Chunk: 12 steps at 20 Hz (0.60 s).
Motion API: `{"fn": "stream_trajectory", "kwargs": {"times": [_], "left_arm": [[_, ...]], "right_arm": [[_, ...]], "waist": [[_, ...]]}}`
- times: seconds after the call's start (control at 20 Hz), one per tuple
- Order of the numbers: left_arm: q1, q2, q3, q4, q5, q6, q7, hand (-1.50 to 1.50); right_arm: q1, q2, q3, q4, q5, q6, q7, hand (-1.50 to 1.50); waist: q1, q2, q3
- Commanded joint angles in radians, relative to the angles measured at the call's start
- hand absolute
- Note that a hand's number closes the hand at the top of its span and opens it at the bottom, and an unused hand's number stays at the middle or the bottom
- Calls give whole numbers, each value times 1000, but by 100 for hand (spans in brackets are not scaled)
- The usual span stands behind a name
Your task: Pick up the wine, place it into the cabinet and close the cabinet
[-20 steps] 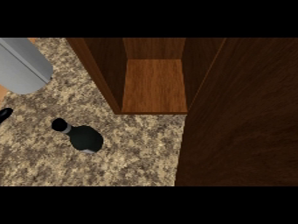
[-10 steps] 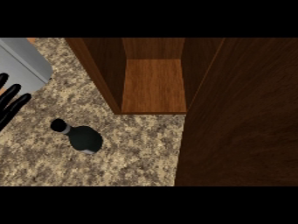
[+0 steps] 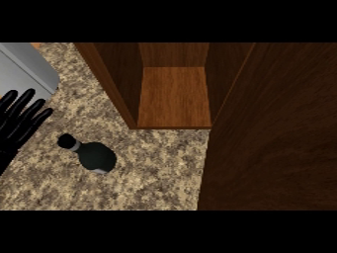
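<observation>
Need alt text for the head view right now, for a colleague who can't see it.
A dark wine bottle stands on the speckled granite counter, untouched, with the robot's open left hand just to its left. Behind it a wooden cabinet is open and empty inside, its door swung out at the right; a grey appliance fills the upper-left corner.

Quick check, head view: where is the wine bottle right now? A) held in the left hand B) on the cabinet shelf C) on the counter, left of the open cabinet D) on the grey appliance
C: the wine bottle stands on the speckled counter, apart from the open left hand and outside the cabinet.
</observation>
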Motion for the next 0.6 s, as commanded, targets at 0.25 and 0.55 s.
{"fn": "stream_trajectory", "kwargs": {"times": [0.25, 0.55], "left_arm": [[16, -42, -4, 184, -139, -126, -121, -150], [-96, -71, 11, 473, -310, -166, -294, -150]], "right_arm": [[-18, -4, -29, -79, -71, -9, 61, -150], [-37, 9, -24, -84, -88, -21, 72, -150]], "waist": [[4, 1, 0], [-10, 4, 0]]}}
